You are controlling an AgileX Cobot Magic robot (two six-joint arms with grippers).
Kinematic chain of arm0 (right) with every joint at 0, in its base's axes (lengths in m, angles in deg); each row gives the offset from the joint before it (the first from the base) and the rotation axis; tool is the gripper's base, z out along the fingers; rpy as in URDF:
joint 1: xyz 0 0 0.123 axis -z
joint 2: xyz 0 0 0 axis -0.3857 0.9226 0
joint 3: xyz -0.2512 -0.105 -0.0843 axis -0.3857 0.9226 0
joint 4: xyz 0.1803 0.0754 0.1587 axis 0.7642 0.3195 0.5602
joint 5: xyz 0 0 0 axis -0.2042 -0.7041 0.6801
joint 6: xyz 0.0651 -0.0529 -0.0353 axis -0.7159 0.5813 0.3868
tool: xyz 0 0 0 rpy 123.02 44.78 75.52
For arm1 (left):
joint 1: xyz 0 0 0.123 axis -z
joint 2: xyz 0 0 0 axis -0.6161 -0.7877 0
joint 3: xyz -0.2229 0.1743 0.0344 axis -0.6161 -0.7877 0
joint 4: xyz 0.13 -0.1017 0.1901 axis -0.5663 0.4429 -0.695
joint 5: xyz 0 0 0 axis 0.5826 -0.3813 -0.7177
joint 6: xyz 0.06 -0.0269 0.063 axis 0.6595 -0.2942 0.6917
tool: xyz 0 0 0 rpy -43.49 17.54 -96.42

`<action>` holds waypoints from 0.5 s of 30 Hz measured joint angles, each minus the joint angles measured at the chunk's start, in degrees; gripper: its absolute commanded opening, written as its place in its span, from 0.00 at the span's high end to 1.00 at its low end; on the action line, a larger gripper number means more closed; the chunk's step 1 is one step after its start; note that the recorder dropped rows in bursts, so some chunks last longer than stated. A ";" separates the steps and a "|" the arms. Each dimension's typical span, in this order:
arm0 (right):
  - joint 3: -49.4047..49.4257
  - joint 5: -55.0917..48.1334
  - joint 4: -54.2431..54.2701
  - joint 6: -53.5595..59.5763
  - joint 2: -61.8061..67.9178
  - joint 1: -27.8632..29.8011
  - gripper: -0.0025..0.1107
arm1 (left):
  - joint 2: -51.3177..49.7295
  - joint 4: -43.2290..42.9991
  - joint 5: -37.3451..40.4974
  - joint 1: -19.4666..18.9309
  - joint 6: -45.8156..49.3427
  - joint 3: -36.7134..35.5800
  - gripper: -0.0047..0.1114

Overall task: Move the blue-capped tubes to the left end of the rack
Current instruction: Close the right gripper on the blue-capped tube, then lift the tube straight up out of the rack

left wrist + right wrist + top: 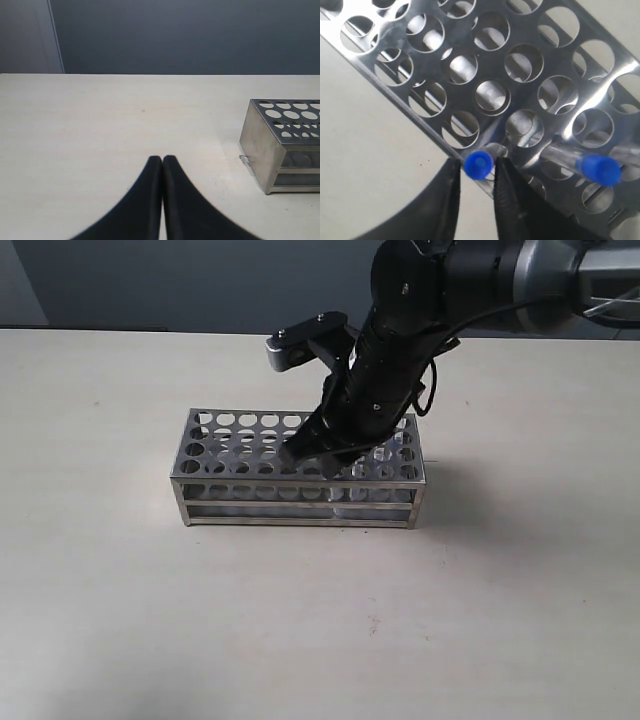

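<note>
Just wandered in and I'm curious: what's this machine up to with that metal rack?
The right end effector reaches over the rack, its fingers flanking one blue-capped tube at the cap; whether it grips is unclear. A second blue-capped tube sits in the rack beside it. The left end effector hangs shut over the table, away from the rack.
</note>
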 measured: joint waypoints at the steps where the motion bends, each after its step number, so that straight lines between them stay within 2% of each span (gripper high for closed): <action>1: 0.00 0.00 0.00 0.00 0.00 0.00 0.96 | 0.00 0.00 0.00 0.00 0.00 0.00 0.95; 2: 0.00 0.00 -0.25 0.00 0.00 0.00 0.98 | 0.00 0.00 0.00 0.00 0.00 0.00 0.95; 15: 0.00 1.92 -2.71 0.00 -4.32 0.00 0.99 | 0.00 0.00 0.00 0.00 0.00 0.00 0.95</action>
